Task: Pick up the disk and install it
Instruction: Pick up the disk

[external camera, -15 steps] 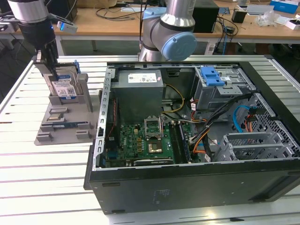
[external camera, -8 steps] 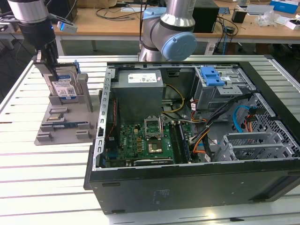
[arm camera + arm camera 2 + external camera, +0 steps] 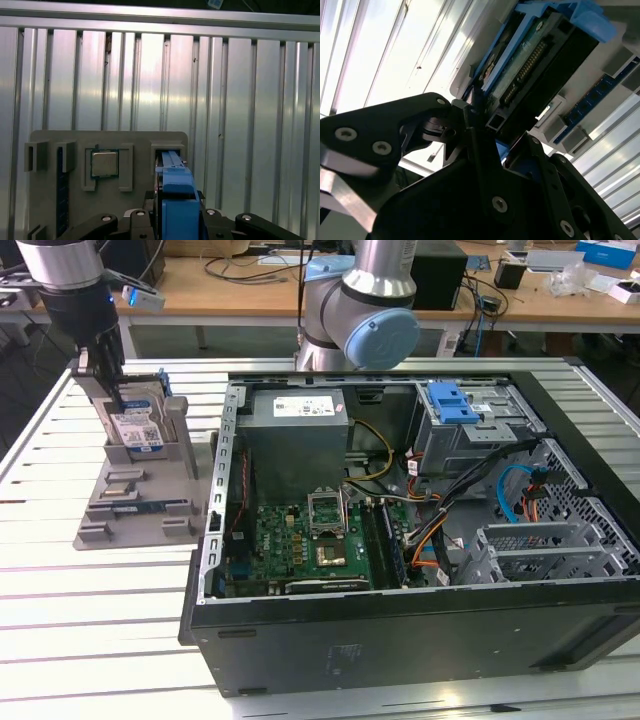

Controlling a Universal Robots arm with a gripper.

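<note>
Exterior view, starting at its left: the gripper [image 3: 108,388] sits on top of the disk [image 3: 137,427]. The disk stands upright on its edge in a slot of a grey holder [image 3: 130,515] on the slatted table [image 3: 100,610], with its label facing the camera. I count one disk and one gripper. Just beside the holder, toward the exterior view's right, lies one open computer case [image 3: 400,640]. Inside it I see one grey power-supply box [image 3: 295,430], one green motherboard [image 3: 300,540] and one blue latch piece [image 3: 450,400] on the drive cage.

The first wrist view adds a look straight down the disk's blue frame [image 3: 172,165]. There the claw's fingers [image 3: 150,220] sit tight against both sides of the frame with no gap I can make out, so I read the claw as clamped on the disk, which is seated in its slot. That view also gives me one processor chip [image 3: 105,164] in a pocket of the holder.

The second wrist view supplies the disk's end face [image 3: 520,65], with a double row of connector pins [image 3: 530,56].
</note>
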